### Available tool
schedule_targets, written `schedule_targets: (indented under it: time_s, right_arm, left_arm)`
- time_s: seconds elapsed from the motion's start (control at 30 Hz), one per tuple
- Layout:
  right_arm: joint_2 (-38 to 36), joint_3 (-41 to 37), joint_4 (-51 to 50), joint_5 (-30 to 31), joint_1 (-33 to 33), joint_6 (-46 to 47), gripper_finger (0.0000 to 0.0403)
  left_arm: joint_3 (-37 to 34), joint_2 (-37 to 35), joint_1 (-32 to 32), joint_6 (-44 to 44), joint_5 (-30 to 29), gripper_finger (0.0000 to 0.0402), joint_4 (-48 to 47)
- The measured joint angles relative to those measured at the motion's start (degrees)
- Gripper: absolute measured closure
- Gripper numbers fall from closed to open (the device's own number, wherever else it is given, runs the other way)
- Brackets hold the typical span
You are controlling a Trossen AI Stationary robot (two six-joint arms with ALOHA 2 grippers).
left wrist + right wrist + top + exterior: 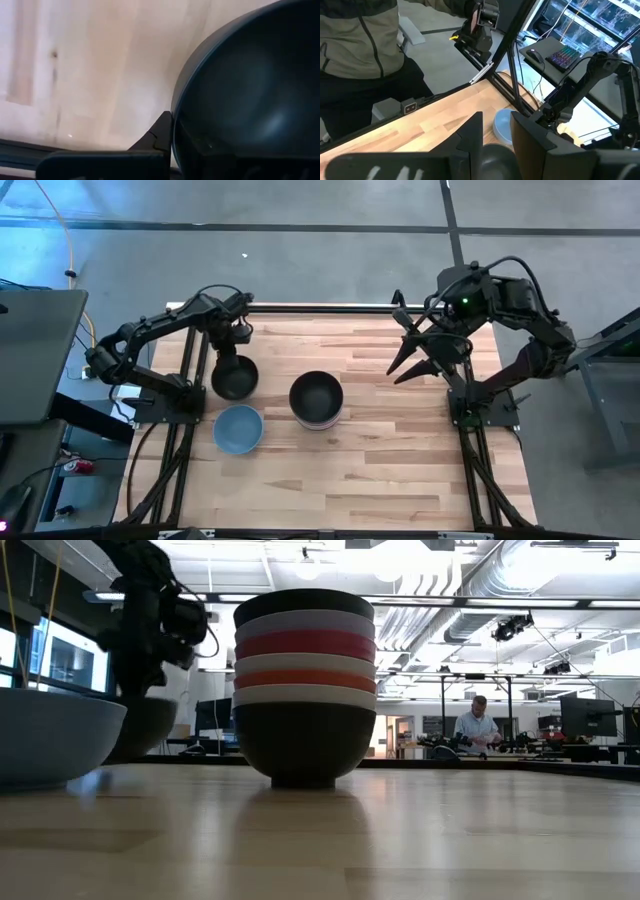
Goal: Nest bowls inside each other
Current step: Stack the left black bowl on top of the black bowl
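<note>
A stack of several nested bowls (316, 399) stands at mid-table. In the low view the stack (305, 690) shows black at the bottom and top, with white, red and lavender rims between. A blue bowl (238, 429) rests on its base near the left arm and also shows in the low view (50, 735). My left gripper (232, 352) is shut on a black bowl (234, 377) just beyond the blue one. My right gripper (396, 374) hangs open above the table's right part, touching nothing. My left gripper holds the black bowl by its far rim (175, 120), with one finger (160, 135) outside the wall and the other inside. It comes from almost straight above. The bowl sits upright; I cannot tell whether its base is on the table.
Bare wooden tabletop (400, 460) lies toward the near edge and the right. A person in a jacket (360, 45) stands beyond the table's near edge, and another person (480, 725) is far back in the room. Black frame rails (320, 308) line the table's edges.
</note>
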Motion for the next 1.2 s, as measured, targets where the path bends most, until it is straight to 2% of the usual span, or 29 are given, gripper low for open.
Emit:
schedule_targets:
  time_s: [0.3,0.67,1.0,1.2]
  right_arm:
    - [1.8,0.0,-0.5,4.4,0.0,1.9,0.0311]
    - [0.0,0.0,-0.4,4.6,-4.7,3.3,0.0311]
    - [-0.1,0.0,-1.1,4.4,-11.2,3.6,0.0311]
    - [-0.1,0.0,-3.4,4.2,-16.1,4.0,0.0311]
  left_arm:
    - [11.1,0.1,0.6,-6.5,3.6,0.04,-5.5]
    - [24.9,0.8,-1.5,-9.3,9.2,0.0401,-8.4]
    - [39.8,10.9,-6.5,-13.3,9.7,0.0401,-17.9]
    - [52.5,19.2,-10.5,-14.5,9.8,0.0401,-23.1]
